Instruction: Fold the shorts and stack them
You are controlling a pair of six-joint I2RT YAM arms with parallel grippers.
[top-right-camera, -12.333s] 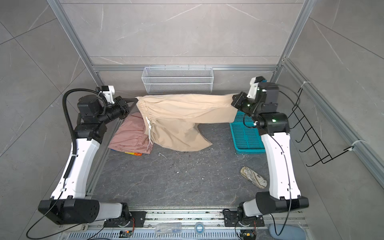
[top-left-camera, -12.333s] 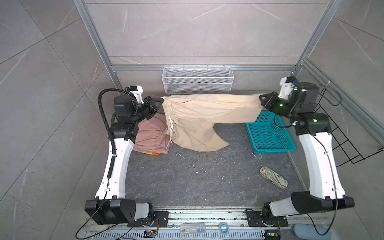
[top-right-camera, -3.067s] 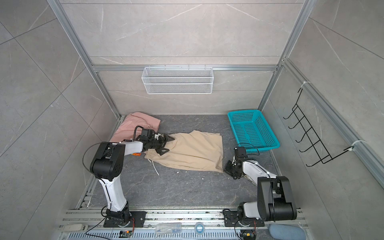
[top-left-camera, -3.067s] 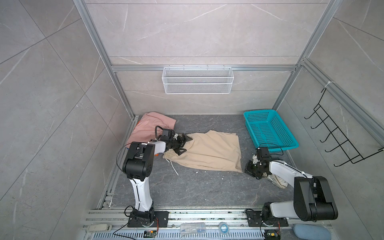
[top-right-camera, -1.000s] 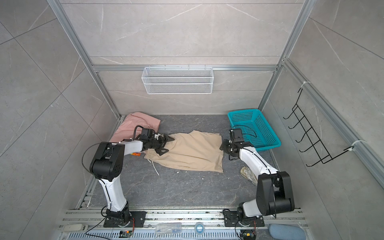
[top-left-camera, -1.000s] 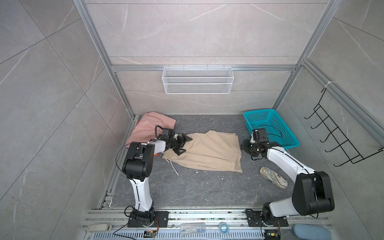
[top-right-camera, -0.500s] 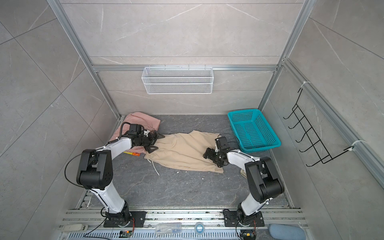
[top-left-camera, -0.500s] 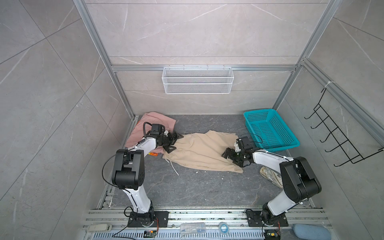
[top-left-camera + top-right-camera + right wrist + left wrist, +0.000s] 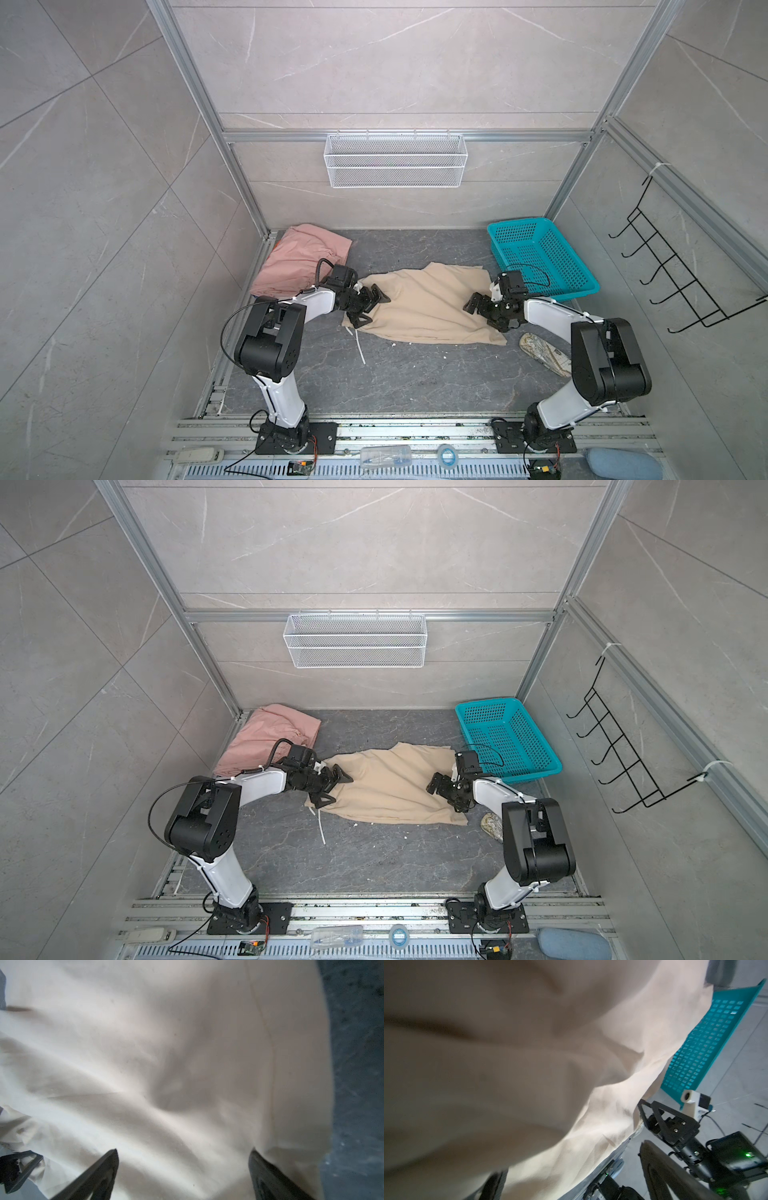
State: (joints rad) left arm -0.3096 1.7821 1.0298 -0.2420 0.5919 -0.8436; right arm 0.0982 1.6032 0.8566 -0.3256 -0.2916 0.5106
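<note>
I'm watching the beige shorts (image 9: 428,307) lying spread on the counter (image 9: 395,382) at mid-frame in both top views. My left hand (image 9: 373,308) is resting at their left edge, jaws gaping wide, clamping nothing. My right hand (image 9: 484,316) is sitting over their right edge, spread just as wide, pinching nothing. The pink shorts (image 9: 303,259) are lying folded at centre-left, against the wall.
</note>
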